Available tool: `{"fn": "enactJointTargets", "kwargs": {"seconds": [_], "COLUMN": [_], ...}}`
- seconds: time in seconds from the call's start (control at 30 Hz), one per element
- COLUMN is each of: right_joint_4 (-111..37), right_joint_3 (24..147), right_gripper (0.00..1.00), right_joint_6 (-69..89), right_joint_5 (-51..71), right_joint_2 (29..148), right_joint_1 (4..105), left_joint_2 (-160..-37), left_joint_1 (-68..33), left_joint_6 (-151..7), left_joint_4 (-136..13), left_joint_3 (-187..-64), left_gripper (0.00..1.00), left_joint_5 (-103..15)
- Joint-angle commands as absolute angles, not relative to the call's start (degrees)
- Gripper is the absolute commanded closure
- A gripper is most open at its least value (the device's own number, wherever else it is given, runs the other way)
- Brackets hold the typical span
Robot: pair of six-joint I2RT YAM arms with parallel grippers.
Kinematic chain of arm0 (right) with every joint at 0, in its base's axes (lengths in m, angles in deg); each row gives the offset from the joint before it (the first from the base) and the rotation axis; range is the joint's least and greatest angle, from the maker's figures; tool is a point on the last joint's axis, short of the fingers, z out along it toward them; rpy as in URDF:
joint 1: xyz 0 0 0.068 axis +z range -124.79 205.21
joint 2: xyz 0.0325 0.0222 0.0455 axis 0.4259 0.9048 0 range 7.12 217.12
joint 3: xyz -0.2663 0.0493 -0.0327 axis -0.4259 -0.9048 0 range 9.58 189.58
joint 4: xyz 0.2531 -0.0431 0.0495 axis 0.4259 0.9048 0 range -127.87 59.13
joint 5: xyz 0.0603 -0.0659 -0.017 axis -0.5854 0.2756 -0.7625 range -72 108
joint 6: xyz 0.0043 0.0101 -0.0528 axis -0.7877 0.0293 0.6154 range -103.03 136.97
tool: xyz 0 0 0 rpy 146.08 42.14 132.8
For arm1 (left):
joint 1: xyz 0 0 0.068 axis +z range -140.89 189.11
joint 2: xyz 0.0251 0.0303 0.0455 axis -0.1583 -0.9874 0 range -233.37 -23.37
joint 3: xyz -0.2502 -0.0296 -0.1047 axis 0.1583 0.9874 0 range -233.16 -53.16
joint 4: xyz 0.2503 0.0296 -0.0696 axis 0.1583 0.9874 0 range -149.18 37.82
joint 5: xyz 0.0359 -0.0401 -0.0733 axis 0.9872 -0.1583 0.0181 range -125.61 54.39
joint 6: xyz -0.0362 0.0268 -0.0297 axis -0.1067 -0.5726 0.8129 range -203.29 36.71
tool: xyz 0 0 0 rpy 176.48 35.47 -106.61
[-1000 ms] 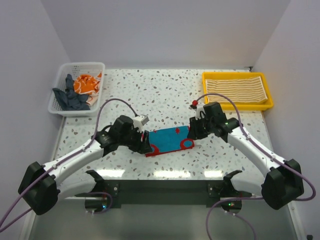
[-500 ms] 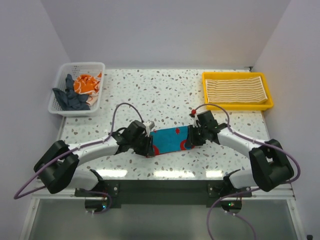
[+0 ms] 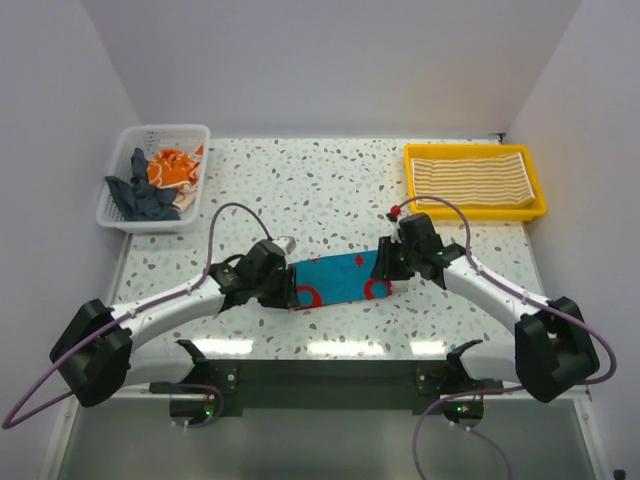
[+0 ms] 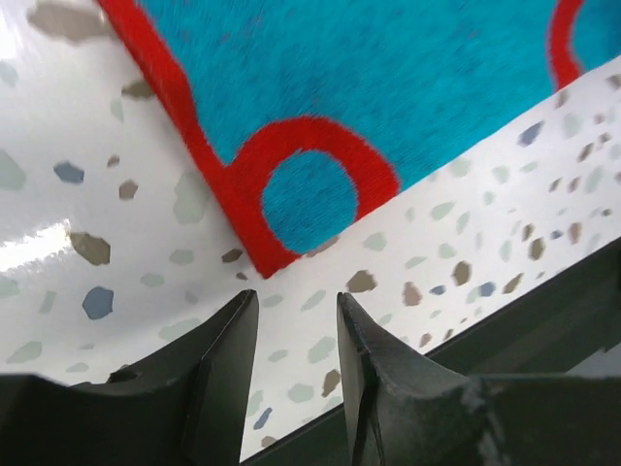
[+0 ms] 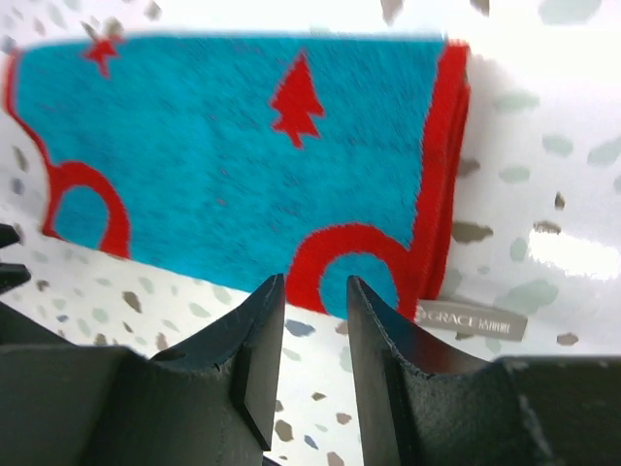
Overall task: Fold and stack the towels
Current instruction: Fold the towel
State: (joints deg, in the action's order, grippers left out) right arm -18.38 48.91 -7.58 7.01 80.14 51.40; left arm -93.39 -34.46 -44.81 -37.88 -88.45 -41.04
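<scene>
My claw (image 4: 291, 325) is poised over the speckled white worktop (image 4: 466, 243). Its two dark fingers (image 4: 225, 359) stand a narrow gap apart, with bare speckled surface showing between them and nothing in their grip. Just beyond the fingertips lies the near corner of a teal towel (image 4: 388, 78), folded over, and its red border runs up and away to the left. A red ring filled with teal is printed against that corner. Part of a second red curve shows at the upper right edge of the frame. At lower right the worktop ends at a dark strip (image 4: 563, 320). Bright glare washes the surface at far left.
</scene>
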Motion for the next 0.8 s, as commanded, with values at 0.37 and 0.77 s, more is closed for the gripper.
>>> {"fn": "enactJointTargets", "kwargs": {"seconds": [0.37,0.77], "right_joint_4": [-28.63,-32.77], "right_joint_3": [58.62,54.84], "right_gripper": [0.66,0.67], "right_joint_6": [-6.76,-12.37], "right_joint_5": [12.81,11.32], "right_joint_2": [94.64,100.81], "right_joint_1": [50.26,50.43], "left_joint_2": [-108.26,-119.62], "left_joint_1": [-33.79,-23.53], "left_joint_6": [-46.03,-48.66], "left_joint_4": [-45.81,-45.90], "left_joint_3": [-101.41,-100.98], "left_gripper": [0.63,0.68], "left_joint_5": [-28.67,-24.97]}}
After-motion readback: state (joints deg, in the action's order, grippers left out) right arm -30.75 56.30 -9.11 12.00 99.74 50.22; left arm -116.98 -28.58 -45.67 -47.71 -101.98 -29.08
